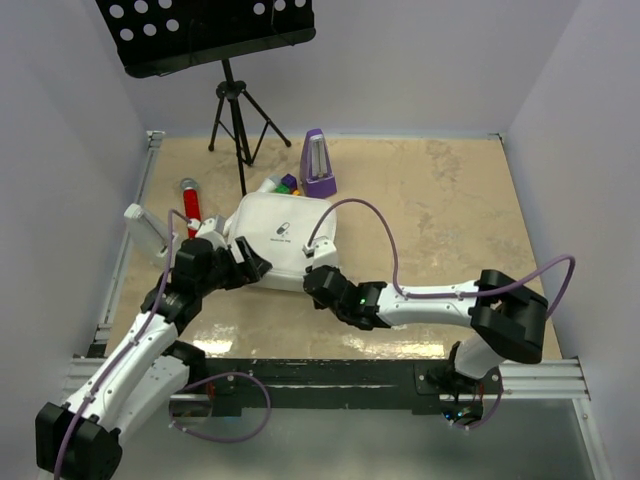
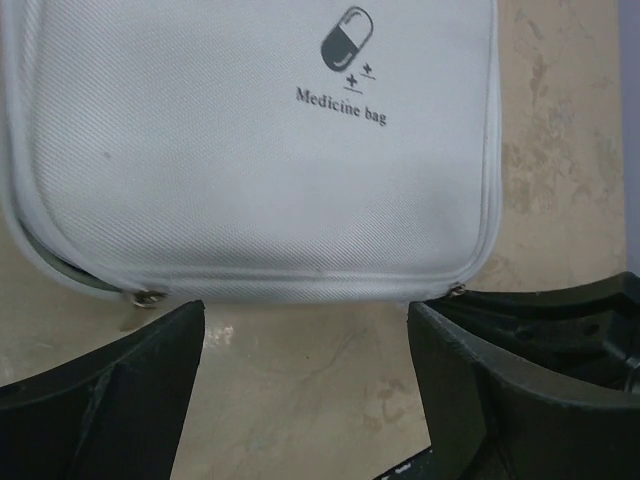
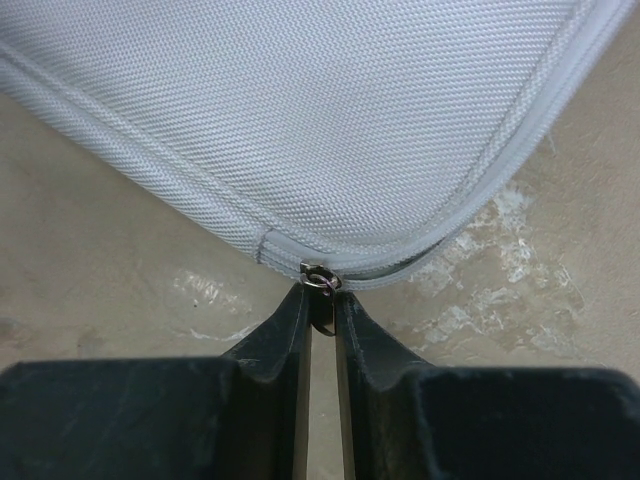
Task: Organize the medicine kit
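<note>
The medicine kit [image 1: 280, 238] is a white rounded-square zipped case with a dark pill logo, lying closed on the table's middle left. It fills the top of the left wrist view [image 2: 250, 150] and the right wrist view [image 3: 330, 110]. My left gripper [image 1: 250, 268] is open at the kit's near left edge, its jaws [image 2: 305, 370] wide apart with bare table between them. My right gripper [image 1: 318, 282] is at the kit's near right corner, shut [image 3: 322, 300] on the metal zipper pull [image 3: 322, 285]. A second zipper pull [image 2: 148, 297] shows at the kit's other near corner.
A purple metronome [image 1: 318, 165] stands behind the kit. A red tube [image 1: 190, 205] and small coloured items [image 1: 285, 184] lie at the back left. A white box [image 1: 148, 232] sits at the left edge. A black music stand [image 1: 232, 110] rises at the back.
</note>
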Robot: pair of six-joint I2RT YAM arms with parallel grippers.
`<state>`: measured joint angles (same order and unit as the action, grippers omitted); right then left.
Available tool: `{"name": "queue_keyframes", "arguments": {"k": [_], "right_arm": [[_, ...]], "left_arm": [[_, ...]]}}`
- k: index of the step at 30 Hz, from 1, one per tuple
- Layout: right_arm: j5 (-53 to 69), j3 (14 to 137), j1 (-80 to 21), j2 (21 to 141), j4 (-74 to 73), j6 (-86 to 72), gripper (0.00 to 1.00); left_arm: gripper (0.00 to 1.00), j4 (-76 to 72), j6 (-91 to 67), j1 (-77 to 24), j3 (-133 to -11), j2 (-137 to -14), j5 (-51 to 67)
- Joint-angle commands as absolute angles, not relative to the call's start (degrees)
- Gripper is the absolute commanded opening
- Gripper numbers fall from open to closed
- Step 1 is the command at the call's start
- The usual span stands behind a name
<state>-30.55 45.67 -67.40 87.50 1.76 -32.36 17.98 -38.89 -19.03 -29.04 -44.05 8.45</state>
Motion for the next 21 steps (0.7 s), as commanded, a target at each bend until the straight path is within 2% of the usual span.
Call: {"name": "queue_keyframes", "arguments": {"k": [1, 8, 12, 21], "right_arm": [[-30.23, 53.69, -70.74, 91.66, 2.38, -31.38, 0.00], [-31.02, 56.08, -72.77, 94.05, 0.09, -33.92, 0.00], [-31.81, 51.61, -72.69, 90.28, -3.33, -36.99, 0.00], [-30.33, 39.12, -71.19, 80.60, -4.49, -45.53, 0.00]], "left_arm": [[0.87, 15.30, -44.99, -21.35, -25.84, -41.22, 12.22], [0.88, 14.94, -43.42, -21.62, -26.19, -46.84, 6.34], [0.88, 13.45, -42.28, -21.53, -27.68, -52.01, 1.68], [0.80, 9.06, -39.38, -21.45, -31.99, -63.10, -1.84]]}}
